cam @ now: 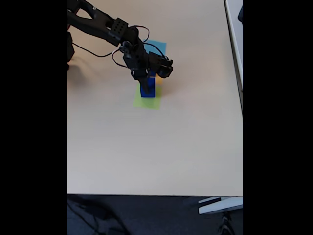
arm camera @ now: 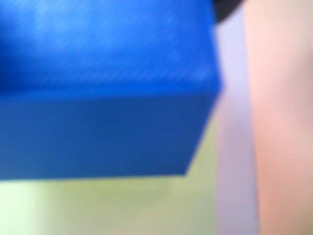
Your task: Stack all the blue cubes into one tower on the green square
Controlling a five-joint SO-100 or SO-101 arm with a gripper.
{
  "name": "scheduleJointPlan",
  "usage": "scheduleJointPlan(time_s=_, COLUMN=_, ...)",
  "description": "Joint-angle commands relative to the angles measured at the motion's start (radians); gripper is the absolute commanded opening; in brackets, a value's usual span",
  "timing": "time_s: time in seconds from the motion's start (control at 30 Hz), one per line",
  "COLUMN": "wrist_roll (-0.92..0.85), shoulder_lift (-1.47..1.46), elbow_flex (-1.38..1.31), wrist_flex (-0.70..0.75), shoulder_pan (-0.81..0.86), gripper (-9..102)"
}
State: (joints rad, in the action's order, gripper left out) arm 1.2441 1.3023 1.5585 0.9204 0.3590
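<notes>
In the fixed view a single blue cube is at the green square (cam: pixel 146 102), near its far edge. My gripper (cam: pixel 146 80) is right at the cube's top and hides it, so I cannot make out whether its fingers hold the cube. In the wrist view one blurred blue cube (arm camera: pixel 102 88) fills the upper left, very close to the camera. The green square (arm camera: pixel 112 205) shows below it.
A flat light-blue square (cam: pixel 157 47) lies behind the arm and a sliver of orange square (cam: pixel 159 78) shows beside the cube. In the wrist view the blurred pale orange patch (arm camera: pixel 281 127) runs down the right. Bare table (cam: pixel 156 147) lies in front.
</notes>
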Motion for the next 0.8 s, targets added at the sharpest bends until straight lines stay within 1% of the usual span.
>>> scheduleJointPlan(time_s=0.0, wrist_roll=0.006, shoulder_lift=0.015, elbow_flex=-0.008, wrist_flex=-0.021, shoulder_pan=0.008, gripper=12)
scheduleJointPlan(time_s=0.77, wrist_roll=-0.009, shoulder_lift=0.014, elbow_flex=-0.012, wrist_flex=-0.038, shoulder_pan=0.014, gripper=18)
